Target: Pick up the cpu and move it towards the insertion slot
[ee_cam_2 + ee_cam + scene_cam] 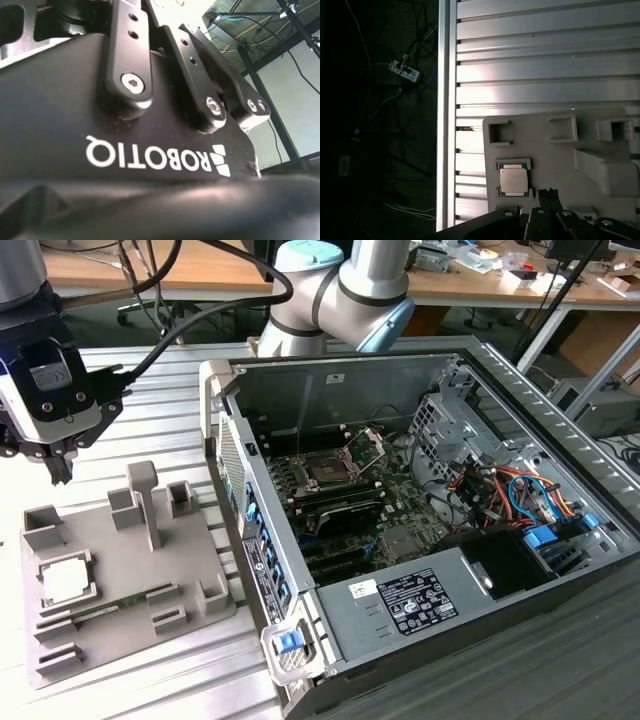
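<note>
At the exterior view's left, above a corner of the grey holder (190, 560), the gripper (58, 472) hangs clear. It is fully shut, and I see nothing in its grasp. The cpu (65, 582) lies flat in the holder's square-rimmed recess, apart from the gripper. The insertion slot (328, 470) sits well apart, inside the open computer case (420, 600), with its load plate tilted up.

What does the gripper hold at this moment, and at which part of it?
Nothing is held. The cpu lies in the grey holder, and the gripper hangs over the table, apart from it.
</note>
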Controlling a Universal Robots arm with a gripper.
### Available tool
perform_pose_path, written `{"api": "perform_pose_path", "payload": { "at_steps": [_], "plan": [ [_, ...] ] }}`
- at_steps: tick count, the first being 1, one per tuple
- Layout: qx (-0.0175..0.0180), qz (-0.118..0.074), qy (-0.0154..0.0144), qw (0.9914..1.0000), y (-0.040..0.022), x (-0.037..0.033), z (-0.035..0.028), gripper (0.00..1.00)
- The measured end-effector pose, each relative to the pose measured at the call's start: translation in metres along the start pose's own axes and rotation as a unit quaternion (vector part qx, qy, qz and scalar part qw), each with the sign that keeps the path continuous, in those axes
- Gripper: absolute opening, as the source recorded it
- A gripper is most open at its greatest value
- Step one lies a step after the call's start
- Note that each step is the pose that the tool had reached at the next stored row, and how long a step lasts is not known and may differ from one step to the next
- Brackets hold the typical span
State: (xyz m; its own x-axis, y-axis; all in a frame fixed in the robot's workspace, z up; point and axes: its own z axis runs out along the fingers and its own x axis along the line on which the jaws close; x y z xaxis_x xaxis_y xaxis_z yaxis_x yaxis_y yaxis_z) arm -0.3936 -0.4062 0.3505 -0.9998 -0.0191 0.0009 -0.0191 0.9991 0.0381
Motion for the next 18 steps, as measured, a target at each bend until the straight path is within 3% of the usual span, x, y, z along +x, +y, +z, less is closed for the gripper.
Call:
{"api": "perform_pose_path", "payload": {
  "at_steps": [18],
  "plan": [
    [0.0000, 0.000, 0.0000, 1.00000, -0.0002, 0.0009, 0.0052, 0.11]
  ]
}}
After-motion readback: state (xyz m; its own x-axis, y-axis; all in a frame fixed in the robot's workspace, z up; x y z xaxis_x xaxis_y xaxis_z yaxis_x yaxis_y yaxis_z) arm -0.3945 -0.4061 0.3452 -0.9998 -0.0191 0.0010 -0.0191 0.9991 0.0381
